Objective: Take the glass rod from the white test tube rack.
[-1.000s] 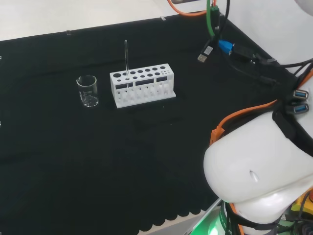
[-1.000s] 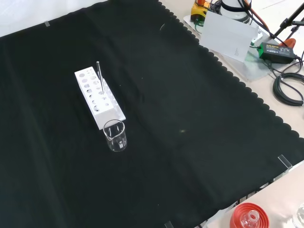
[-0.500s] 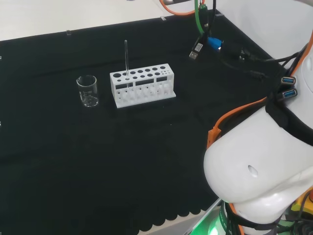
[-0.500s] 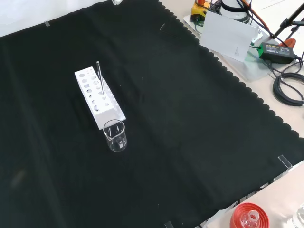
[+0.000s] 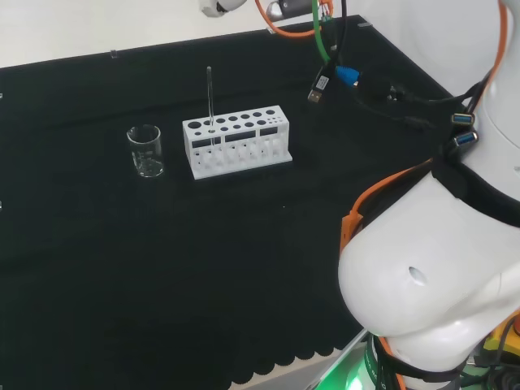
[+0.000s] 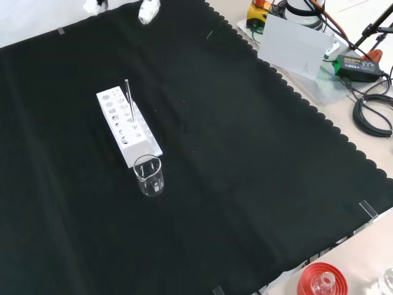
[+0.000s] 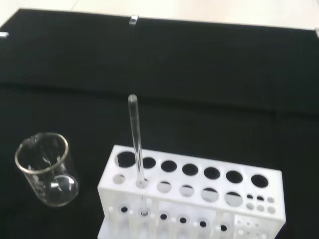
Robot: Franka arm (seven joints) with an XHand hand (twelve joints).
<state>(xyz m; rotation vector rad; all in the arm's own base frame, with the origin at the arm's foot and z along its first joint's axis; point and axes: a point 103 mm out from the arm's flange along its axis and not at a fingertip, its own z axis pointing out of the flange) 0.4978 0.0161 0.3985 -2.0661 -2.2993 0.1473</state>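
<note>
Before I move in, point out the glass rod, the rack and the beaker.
glass rod (image 7: 134, 137), wrist view, mid shaft above the rack.
white test tube rack (image 5: 236, 140), head view, front face.
beaker (image 6: 148, 176), front view, clear side wall.

The head view looks from behind and above the arm's base, over the white arm links at its right, across the counter to its far edge. The front view looks down on the cloth from the opposite side, about a quarter turn round, and takes in the cloth's scalloped edge.

The wrist view is close and looks down at an angle on the rack, rod and beaker.

All three views share the rack, the upright rod and the beaker beside the rack's end.
</note>
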